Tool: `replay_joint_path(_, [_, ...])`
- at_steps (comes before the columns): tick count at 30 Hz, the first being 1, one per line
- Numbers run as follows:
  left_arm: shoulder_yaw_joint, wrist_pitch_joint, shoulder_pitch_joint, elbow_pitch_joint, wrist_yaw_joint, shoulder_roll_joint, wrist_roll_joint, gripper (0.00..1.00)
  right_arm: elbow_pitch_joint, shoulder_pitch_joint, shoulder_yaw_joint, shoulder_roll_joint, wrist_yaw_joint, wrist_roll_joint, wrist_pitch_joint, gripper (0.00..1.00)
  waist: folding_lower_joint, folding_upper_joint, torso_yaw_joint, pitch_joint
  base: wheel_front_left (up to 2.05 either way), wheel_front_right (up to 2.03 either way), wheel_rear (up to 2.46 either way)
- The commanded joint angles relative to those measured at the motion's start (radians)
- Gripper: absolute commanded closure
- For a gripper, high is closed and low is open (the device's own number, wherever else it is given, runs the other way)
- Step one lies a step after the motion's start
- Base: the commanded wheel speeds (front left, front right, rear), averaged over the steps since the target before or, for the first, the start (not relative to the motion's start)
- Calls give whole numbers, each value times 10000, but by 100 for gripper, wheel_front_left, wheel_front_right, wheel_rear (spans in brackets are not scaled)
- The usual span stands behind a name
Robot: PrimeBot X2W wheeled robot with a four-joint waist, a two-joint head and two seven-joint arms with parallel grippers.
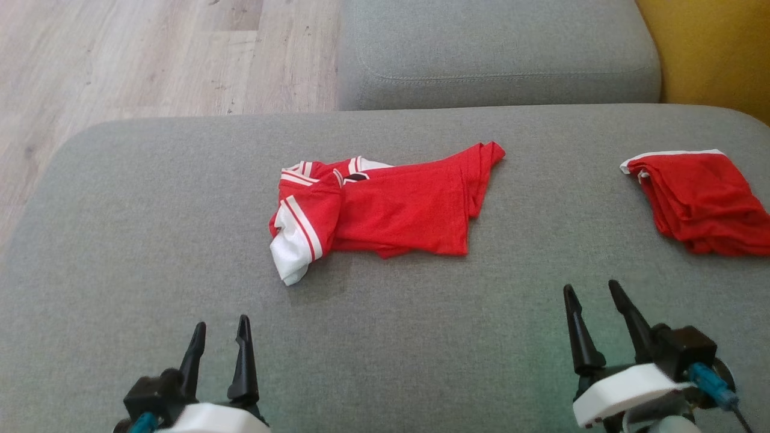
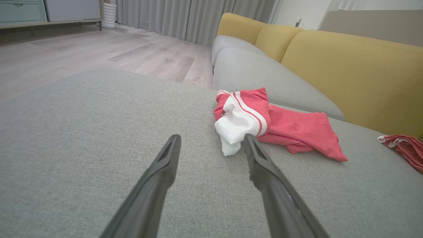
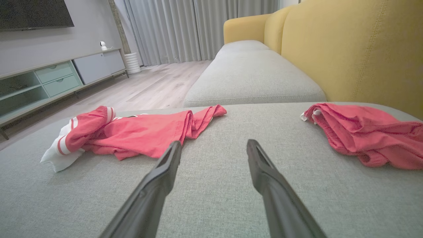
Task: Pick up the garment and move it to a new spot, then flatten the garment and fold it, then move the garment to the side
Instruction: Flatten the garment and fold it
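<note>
A crumpled red shirt (image 1: 397, 207) with white striped sleeves lies in the middle of the grey sofa seat (image 1: 150, 240). It appears as the red shirt (image 2: 290, 127) in the left wrist view and the red shirt (image 3: 138, 132) in the right wrist view. My left gripper (image 1: 219, 331) stands open near the seat's front edge, short of the shirt's white sleeve (image 2: 236, 127). My right gripper (image 1: 592, 291) is open too, low at the right, with bare cushion between its fingers. Nothing is held.
A second red garment (image 1: 701, 201) with a white band lies bunched at the seat's right side, also visible as the red garment (image 3: 363, 134). Another grey cushion (image 1: 499, 51) adjoins at the back, a yellow backrest (image 3: 357, 49) on the right, wooden floor (image 1: 120, 54) to the left.
</note>
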Motion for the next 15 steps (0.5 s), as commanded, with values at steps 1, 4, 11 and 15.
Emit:
replay_joint_path(1, [386, -111, -301, -436, 105, 252, 108, 0, -242, -215, 310, -51, 37, 76, -144, 0, 1, -1, -2, -1, 0, 0, 0])
replay_joint_path(4, [341, -50, -209, -628, 180, 273, 120, 0, -178, -226, 378, -51, 37, 108, -155, 0, 1, -1, -9, -2, 0, 0, 0])
replay_joint_path(11, [351, -29, -194, -745, 260, 286, 96, 0, -95, -295, 386, -51, 37, 100, -175, 0, 1, -1, -12, 18, 0, 0, 0])
replay_joint_path(15, [321, -11, -185, -791, 302, 284, 95, 0, -51, -338, 376, -51, 37, 89, -184, 0, 1, -1, -10, 42, 0, 0, 0])
